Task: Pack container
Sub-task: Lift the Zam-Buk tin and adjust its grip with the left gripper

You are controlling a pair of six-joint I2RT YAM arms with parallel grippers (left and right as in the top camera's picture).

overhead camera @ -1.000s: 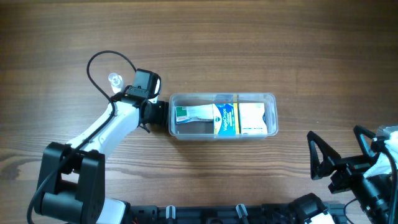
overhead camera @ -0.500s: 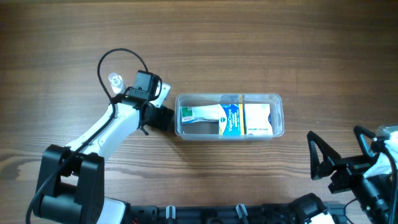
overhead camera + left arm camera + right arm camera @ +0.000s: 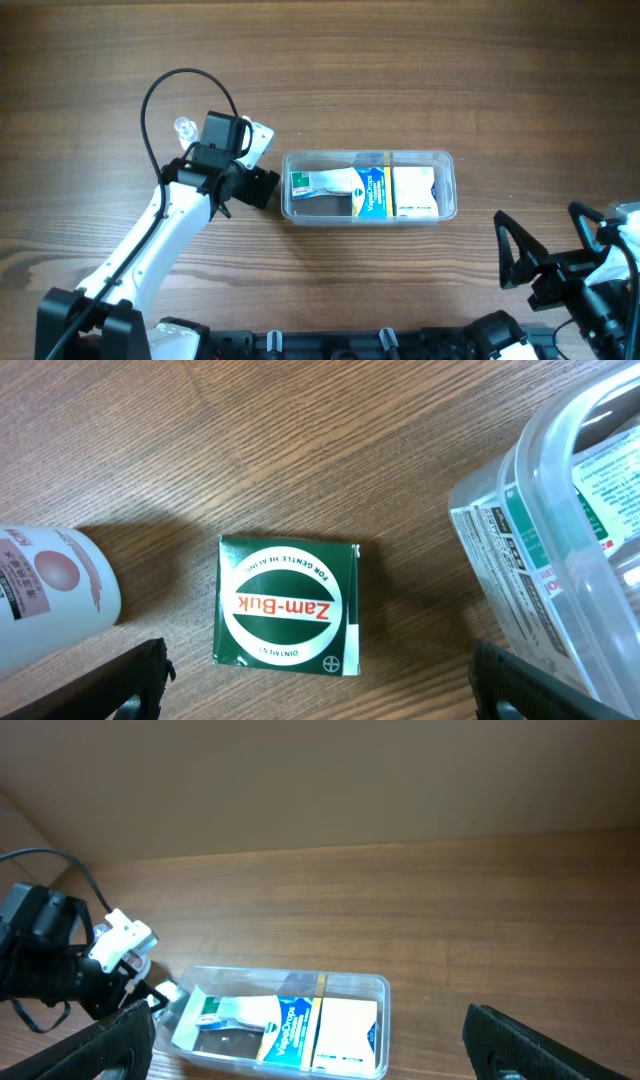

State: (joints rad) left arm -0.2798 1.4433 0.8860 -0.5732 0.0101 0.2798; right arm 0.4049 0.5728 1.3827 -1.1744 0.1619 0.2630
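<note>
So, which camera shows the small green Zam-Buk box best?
The left wrist view: the green box lies flat on the table, its whole label readable. In the overhead view the left arm covers it. In the right wrist view I cannot find it.

A brown wooden counter [image 3: 400,80] with fine, wavy grain lies under soft, even light, and along its far edge rises a plain, smooth brown wall [image 3: 350,780].

The wooden table [image 3: 400,80] carries the container [image 3: 420,153], a green Zam-Buk box [image 3: 289,606] and a white bottle [image 3: 45,595]
</note>
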